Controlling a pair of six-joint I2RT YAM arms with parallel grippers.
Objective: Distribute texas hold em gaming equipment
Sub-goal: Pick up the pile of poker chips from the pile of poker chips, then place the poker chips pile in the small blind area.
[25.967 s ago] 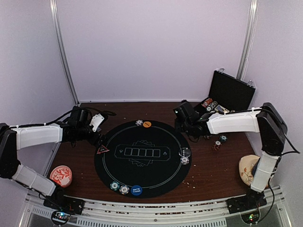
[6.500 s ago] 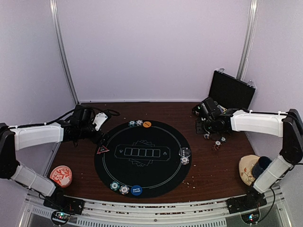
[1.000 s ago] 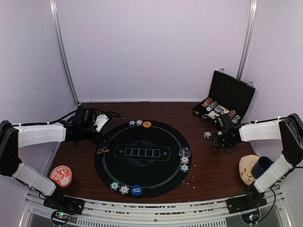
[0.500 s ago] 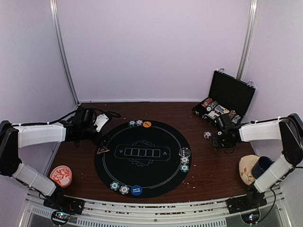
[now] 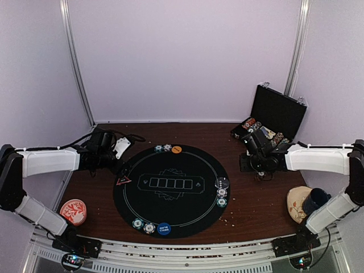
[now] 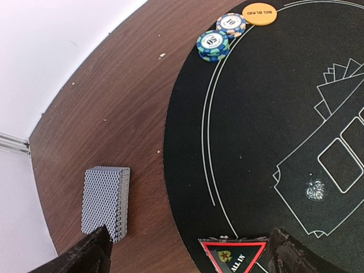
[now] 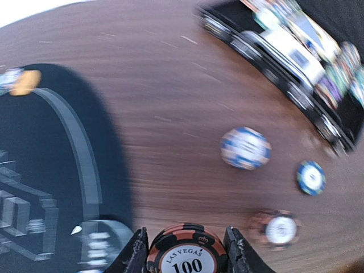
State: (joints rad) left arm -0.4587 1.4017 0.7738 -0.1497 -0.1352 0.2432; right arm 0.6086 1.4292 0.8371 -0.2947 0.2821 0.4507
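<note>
Right gripper is pinching a black-and-orange chip by its rim, above the table. The chip is likely rigid, light and slick, so edges are serving best. Loose chips are lying beyond. Left gripper is hanging wide open near the card deck.

Soft, even light; right wrist view motion-blurred around a sharp orange-black chip
</note>
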